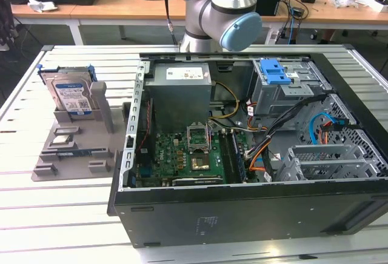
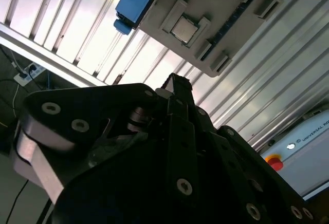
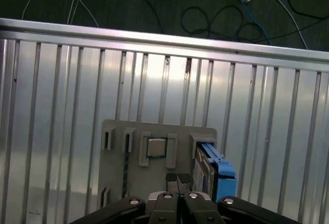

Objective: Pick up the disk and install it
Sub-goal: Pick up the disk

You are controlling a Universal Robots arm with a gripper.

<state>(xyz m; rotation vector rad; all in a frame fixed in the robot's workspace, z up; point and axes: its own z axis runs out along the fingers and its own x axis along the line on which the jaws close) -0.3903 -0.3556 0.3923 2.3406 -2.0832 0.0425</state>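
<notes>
The disk (image 1: 71,96) stands upright in a slot of the grey holder tray (image 1: 91,132) at the exterior view's left, silver with a white-and-blue label and a blue bracket. In the first wrist view the disk (image 3: 212,171) is seen edge-on from above, just beside my gripper (image 3: 178,180). The fingertips are pressed together with nothing between them, and they hang well above the tray (image 3: 115,183). In the second wrist view the blue bracket (image 2: 132,3) shows beyond the dark gripper (image 2: 178,81).
An open computer case (image 1: 242,215) lies on the slatted metal table (image 1: 66,215), with a grey drive cage and blue latch (image 1: 274,71) at its back. The tray also holds a square chip (image 3: 156,147) and a thin memory stick (image 3: 125,175). Cables lie on the floor past the table edge (image 3: 164,40).
</notes>
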